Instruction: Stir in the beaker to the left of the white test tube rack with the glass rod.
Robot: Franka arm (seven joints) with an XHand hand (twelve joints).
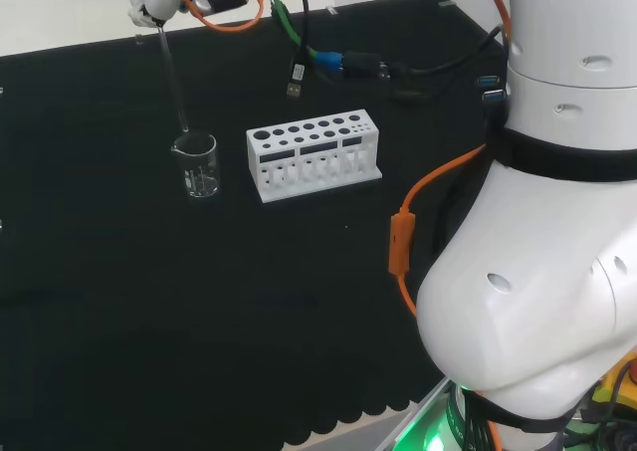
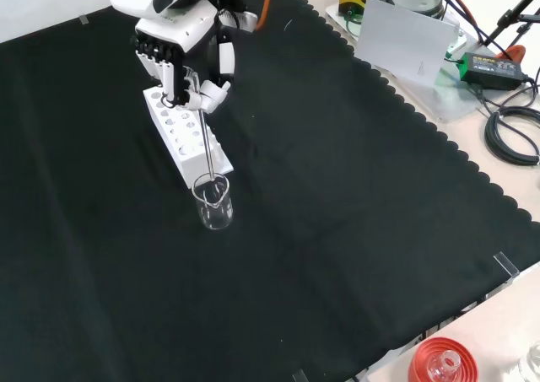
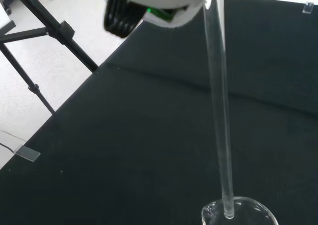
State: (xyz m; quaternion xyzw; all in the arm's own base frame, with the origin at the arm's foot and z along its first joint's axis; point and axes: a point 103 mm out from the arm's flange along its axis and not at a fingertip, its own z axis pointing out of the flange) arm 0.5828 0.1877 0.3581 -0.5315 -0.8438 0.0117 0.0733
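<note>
Front view gives you the clear glass rod (image 2: 205, 150), thin and nearly upright, its lower end just above the mouth of the small clear beaker (image 2: 213, 201). The beaker stands just beside the end of the white test tube rack (image 2: 184, 137), with bare black tabletop (image 2: 354, 230) around its other sides. Above it, your hand (image 2: 181, 57) has fingers curled, pinching the rod's top.
</note>
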